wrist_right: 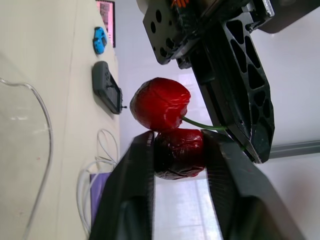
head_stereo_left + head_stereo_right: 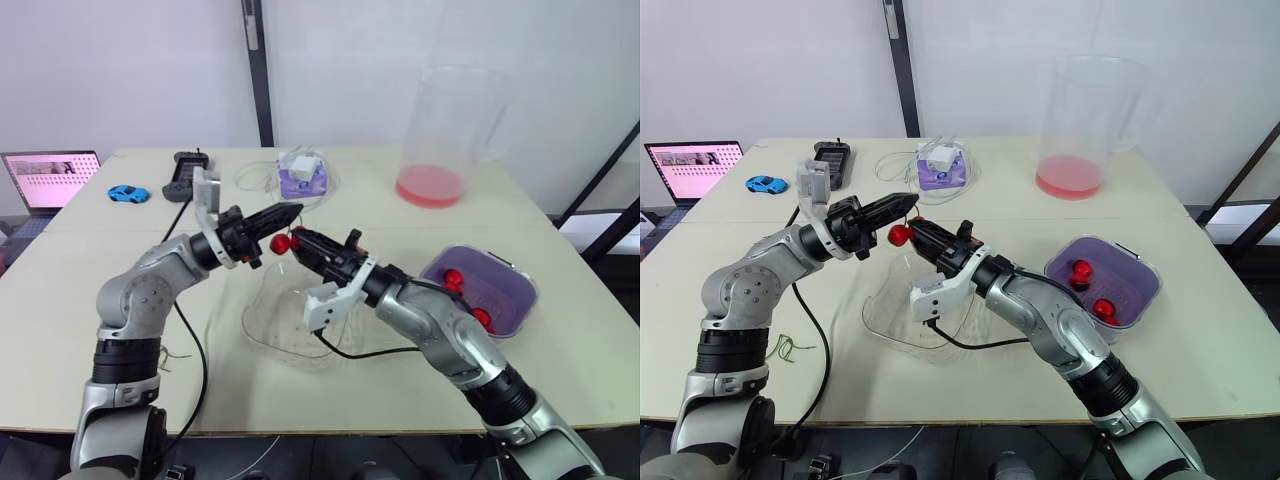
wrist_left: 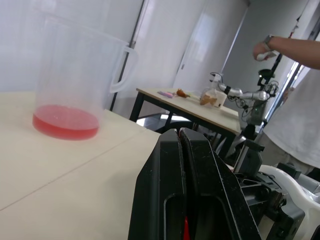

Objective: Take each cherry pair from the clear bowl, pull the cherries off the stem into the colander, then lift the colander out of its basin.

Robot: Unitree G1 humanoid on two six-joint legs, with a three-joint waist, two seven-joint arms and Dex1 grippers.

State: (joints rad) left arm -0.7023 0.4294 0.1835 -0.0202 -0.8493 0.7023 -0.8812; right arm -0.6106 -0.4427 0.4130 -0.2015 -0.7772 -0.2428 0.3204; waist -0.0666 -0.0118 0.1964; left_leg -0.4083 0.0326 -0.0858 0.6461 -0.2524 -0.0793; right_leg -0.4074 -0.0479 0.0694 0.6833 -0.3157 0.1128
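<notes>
A red cherry pair (image 1: pixel 160 103) hangs in the air above the clear bowl (image 2: pixel 285 320) at the table's middle. My left gripper (image 2: pixel 290 213) is shut on the pair's green stem (image 1: pixel 202 125). Coming from the right, my right gripper (image 1: pixel 177 145) is shut on the lower cherry (image 1: pixel 179 152), while the other cherry hangs free just beside it. In the head views the pair shows as a red spot (image 2: pixel 281 242) between the two gripper tips. The purple colander (image 2: pixel 505 290) sits in its basin at the right and holds two cherries (image 2: pixel 453 279).
A tall clear pitcher (image 2: pixel 450 130) with red liquid stands at the back right. At the back are a purple box with cables (image 2: pixel 300 178), a black controller (image 2: pixel 185 172), a blue toy car (image 2: pixel 128 193) and a laptop (image 2: pixel 50 180). A person's arm (image 3: pixel 295 47) shows far off.
</notes>
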